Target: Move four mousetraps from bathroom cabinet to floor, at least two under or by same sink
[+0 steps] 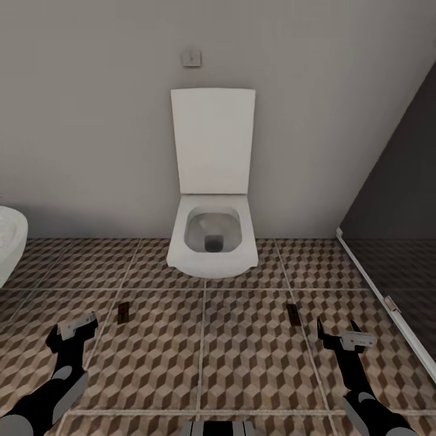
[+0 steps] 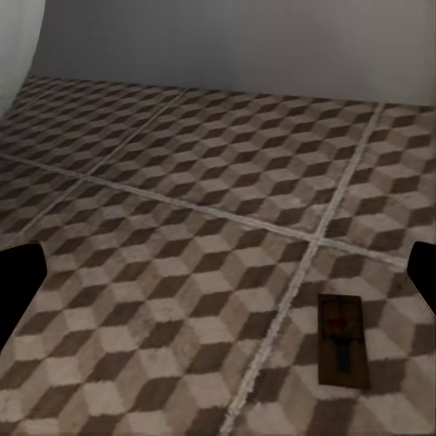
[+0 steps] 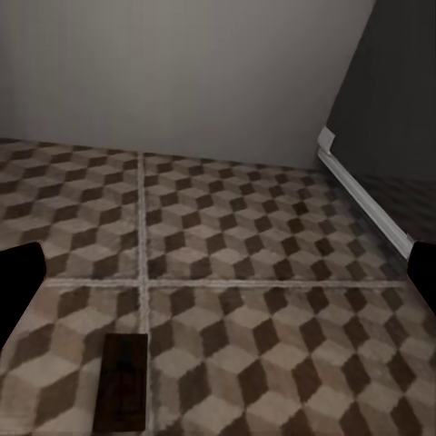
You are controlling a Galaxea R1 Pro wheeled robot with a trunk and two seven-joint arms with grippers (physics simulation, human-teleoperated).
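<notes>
Two mousetraps lie flat on the cube-patterned bathroom floor [image 1: 242, 363] in front of the toilet. One mousetrap [image 1: 124, 312] lies left of centre, just ahead of my left gripper [image 1: 75, 330]; the left wrist view has it as a tan board with dark wire [image 2: 342, 341]. The other mousetrap [image 1: 293, 314] lies right of centre, just ahead of my right gripper [image 1: 340, 337], and appears as a dark board [image 3: 123, 381] in the right wrist view. Both grippers [image 2: 218, 282] [image 3: 218, 282] hang open and empty above the tiles. The cabinet is out of view.
A white toilet [image 1: 212, 239] with its lid raised stands against the back wall. A white rounded basin [image 1: 9, 245] juts in at the left edge. A dark glass panel with a pale bottom rail [image 1: 387, 297] bounds the right side.
</notes>
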